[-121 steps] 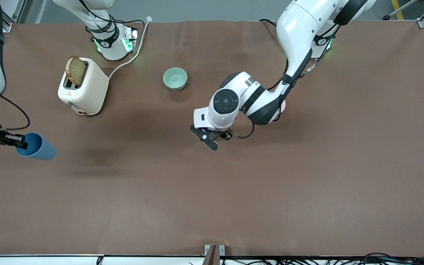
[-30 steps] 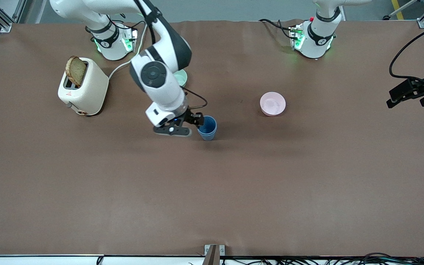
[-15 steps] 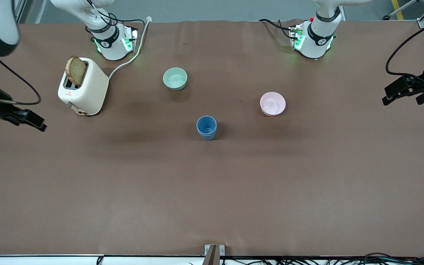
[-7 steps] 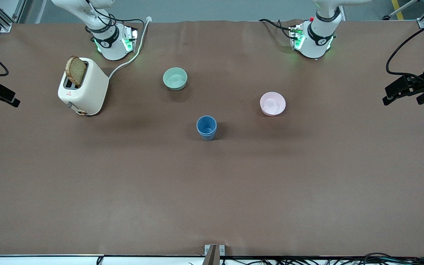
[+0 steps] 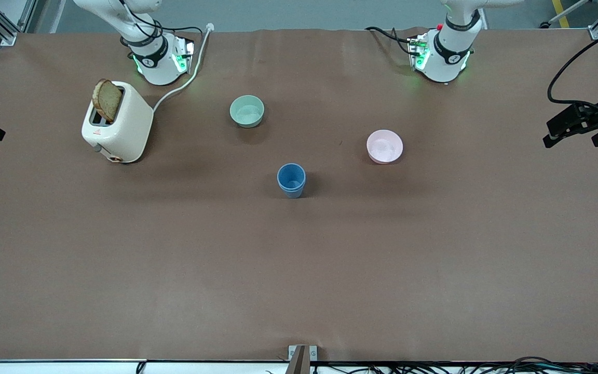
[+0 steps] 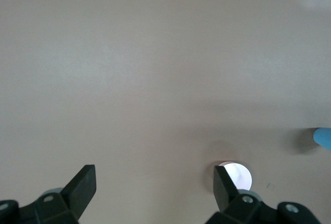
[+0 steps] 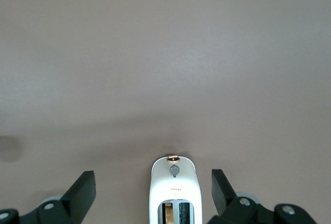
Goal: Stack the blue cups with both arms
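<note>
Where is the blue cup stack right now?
In the front view, the blue cups stand mid-table, nearer the camera than the green bowl and pink bowl.

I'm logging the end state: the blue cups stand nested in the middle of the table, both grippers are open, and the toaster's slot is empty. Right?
Not quite: the toaster holds a slice of bread sticking up from its slot, as the front view shows. The rest holds: the blue cups stand nested mid-table, and the left gripper and right gripper are open, each off at its own end of the table.

Brown table (image 5: 299,270) (evenly lit) with grey floor (image 5: 288,13) along its edge.
</note>
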{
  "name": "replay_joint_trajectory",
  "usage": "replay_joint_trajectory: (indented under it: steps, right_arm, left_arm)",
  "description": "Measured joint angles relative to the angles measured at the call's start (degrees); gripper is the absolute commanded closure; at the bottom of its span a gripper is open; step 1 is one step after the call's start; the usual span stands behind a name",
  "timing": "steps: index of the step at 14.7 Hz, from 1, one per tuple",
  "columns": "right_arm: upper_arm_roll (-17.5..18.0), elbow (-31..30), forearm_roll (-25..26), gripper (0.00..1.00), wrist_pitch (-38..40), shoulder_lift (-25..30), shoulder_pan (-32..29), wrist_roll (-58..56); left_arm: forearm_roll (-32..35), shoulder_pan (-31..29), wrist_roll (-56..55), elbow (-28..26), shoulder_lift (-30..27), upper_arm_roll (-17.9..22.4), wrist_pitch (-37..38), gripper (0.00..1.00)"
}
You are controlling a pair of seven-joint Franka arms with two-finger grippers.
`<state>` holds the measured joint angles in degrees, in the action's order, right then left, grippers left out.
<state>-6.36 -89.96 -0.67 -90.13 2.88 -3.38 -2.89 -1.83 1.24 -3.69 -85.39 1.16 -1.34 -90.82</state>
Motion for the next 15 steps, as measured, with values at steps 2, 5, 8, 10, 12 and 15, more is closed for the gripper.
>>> replay_joint_trajectory:
  steps: [2,5,8,10,12,15]
  right_arm:
    - [0.2,0.9,0.0,0.01,0.6,0.0,0.0,0.0]
    - [0.5,1.0,0.0,0.01,3.2,0.0,0.0,-0.1]
    - [0.7,1.0,0.0,0.01,4.9,0.0,0.0,-0.3]
    - [0.7,1.0,0.0,0.01,4.9,0.0,0.0,-0.7]
    - [0.8,1.0,0.0,0.01,4.9,0.0,0.0,-0.9]
    - [0.9,1.0,0.0,0.01,4.9,0.0,0.0,-1.0]
  left_arm:
    - [0.0,0.0,0.0,0.0,0.2,0.0,0.0,0.00]
    - [0.0,0.0,0.0,0.0,0.2,0.1,0.0,0.00]
    - [0.0,0.0,0.0,0.0,0.2,0.1,0.0,0.00]
    - [0.0,0.0,0.0,0.0,0.2,0.1,0.0,0.00]
    - [0.0,0.0,0.0,0.0,0.2,0.1,0.0,0.00]
    - [0.0,0.0,0.0,0.0,0.2,0.1,0.0,0.00]
